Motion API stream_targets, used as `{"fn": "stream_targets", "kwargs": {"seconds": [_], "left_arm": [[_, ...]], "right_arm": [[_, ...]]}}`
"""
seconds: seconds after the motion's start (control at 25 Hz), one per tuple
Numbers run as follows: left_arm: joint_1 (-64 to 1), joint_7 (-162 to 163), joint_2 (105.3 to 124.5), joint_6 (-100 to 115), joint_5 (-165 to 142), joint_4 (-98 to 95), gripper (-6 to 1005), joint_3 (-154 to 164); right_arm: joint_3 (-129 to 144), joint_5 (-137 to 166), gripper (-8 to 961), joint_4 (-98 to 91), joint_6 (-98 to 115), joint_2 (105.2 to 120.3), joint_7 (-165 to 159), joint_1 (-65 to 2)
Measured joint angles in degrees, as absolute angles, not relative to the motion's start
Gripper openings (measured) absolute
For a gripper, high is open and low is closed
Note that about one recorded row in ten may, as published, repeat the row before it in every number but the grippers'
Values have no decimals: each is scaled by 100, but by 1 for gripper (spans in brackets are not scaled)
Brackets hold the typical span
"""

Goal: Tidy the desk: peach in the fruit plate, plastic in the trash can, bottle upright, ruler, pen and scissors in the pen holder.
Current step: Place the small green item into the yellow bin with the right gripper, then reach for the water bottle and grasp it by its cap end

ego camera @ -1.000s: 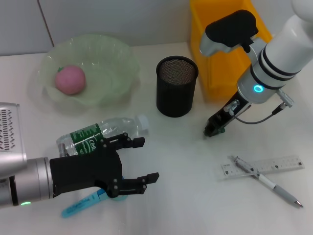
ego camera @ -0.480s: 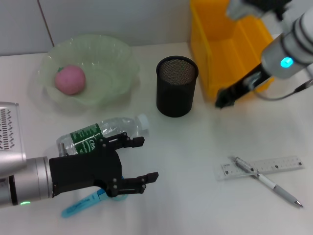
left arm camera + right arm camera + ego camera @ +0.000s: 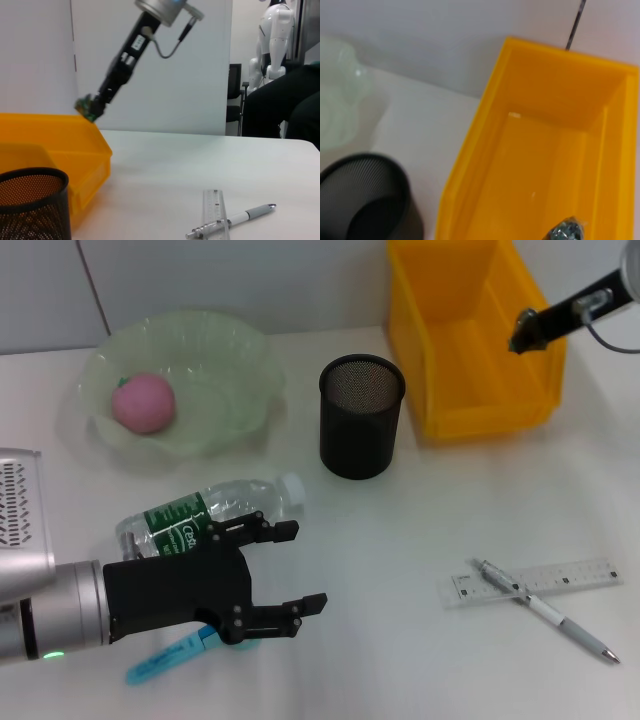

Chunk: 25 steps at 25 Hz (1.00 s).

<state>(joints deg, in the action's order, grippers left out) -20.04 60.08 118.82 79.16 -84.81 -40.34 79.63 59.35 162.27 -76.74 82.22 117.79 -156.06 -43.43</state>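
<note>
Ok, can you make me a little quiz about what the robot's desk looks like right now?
1. True or false: the water bottle stands upright.
2. Where is the peach? A) in the green fruit plate B) in the yellow bin C) on the ruler
3. Fill in: the pen lies across the ____.

Key
1. False: it lies on its side by the open left gripper.
2. A
3. ruler. The right gripper, shut on a plastic scrap, hangs over the bin.
</note>
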Motion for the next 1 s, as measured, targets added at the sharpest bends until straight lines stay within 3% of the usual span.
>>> {"fn": "stream_targets", "kwargs": {"seconds": [0.36,0.8,0.88,1.0], "left_arm": [[-1999,6021,11879,7929,-8475,-4035,831,7953],[-2024,6063,11855,7936,-8463,-4079,831,7879],[-2064,6095,11844,7937,-8461,-4124,831,7796],[-2077,6184,11834,7943,-8463,-4235,831,7685]], "right_arm": [[5968,16475,290,-6149,6939,11733,-15503,-4933],[6003,16607,627,-6332,6941,11804,-15487,-4859],[6025,16464,825,-6751,7128,11862,-15367,-4712],[6034,15697,824,-7667,7677,11905,-14986,-4293]]}}
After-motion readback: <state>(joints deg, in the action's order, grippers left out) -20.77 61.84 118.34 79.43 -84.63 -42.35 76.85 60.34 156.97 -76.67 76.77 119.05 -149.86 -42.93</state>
